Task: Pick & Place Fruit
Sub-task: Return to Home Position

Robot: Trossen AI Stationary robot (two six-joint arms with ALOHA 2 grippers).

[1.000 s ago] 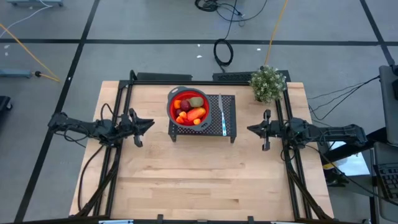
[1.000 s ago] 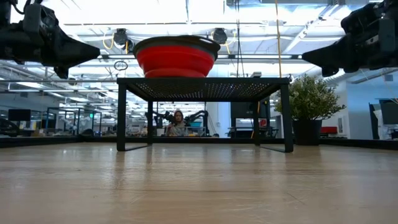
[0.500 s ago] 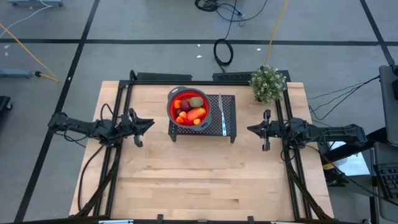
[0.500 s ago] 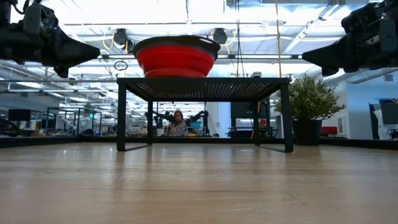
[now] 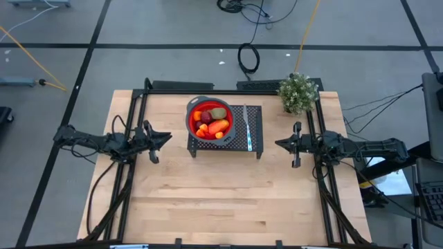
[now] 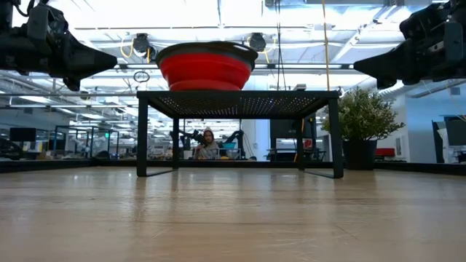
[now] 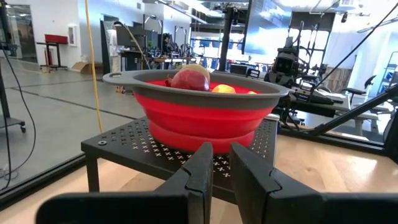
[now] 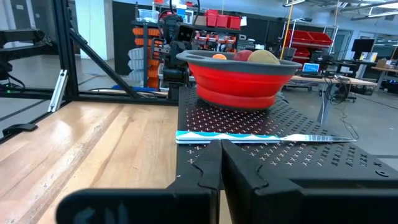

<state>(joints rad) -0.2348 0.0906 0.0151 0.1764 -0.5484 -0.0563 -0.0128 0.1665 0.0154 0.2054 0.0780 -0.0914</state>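
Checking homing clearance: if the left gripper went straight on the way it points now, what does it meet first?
Probably the wall of the red bowl, which sits on the black shelf dead ahead of the left gripper. Depth is unclear; a slightly lower line would catch the shelf's edge first.

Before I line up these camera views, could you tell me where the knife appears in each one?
High view: the knife lies on the black shelf, just right of the red bowl.
Low view: not visible; the shelf top is seen edge-on.
Left wrist view: not visible past the bowl.
Right wrist view: the knife lies across the shelf, nearer the camera than the bowl.
Shared landmark: the red bowl, seen in all four views.
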